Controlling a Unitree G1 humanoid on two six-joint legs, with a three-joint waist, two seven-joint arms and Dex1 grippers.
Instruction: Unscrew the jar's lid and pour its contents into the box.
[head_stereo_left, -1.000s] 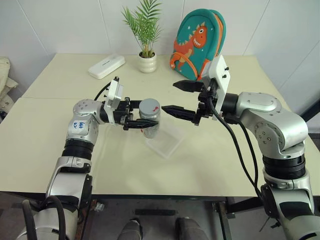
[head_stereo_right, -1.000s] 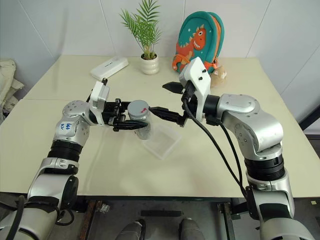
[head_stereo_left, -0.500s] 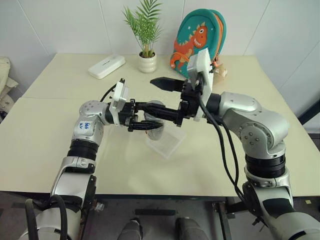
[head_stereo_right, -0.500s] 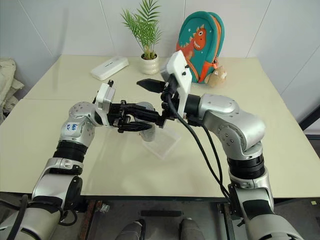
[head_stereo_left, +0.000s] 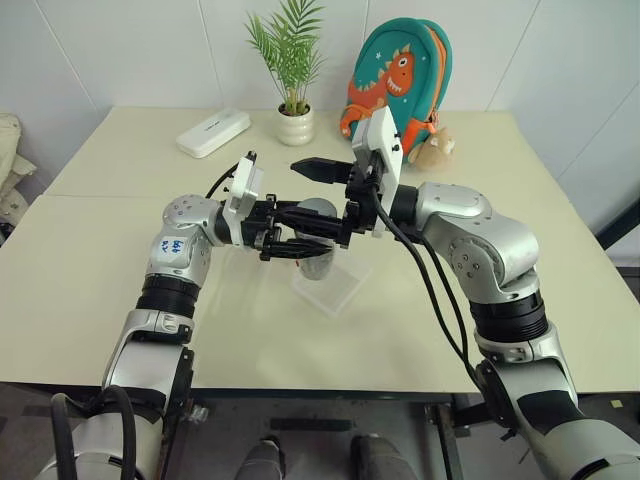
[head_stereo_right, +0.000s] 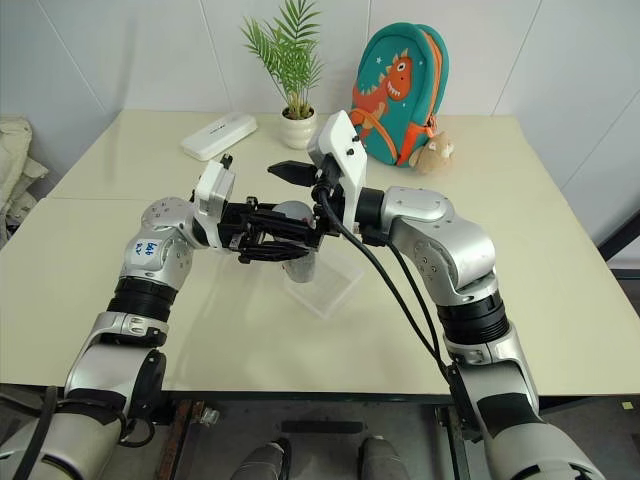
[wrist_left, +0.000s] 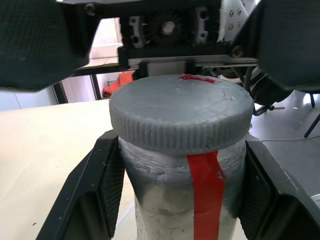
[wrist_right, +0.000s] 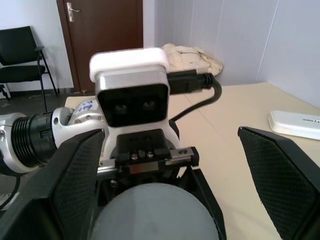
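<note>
The lid (wrist_left: 181, 114) is matt grey plastic, its rim finely ribbed, its flat top faintly scuffed. The jar (wrist_left: 180, 210) below is clear, clouded white inside, with a glossy red strip of tape. The box (head_stereo_left: 332, 285) is clear, colourless plastic. The table (head_stereo_left: 110, 270) is smooth, matt cream. Far off, the backpack (head_stereo_left: 398, 85) looks like soft teal cloth, and the plant pot (head_stereo_left: 295, 126) is glossy white.
</note>
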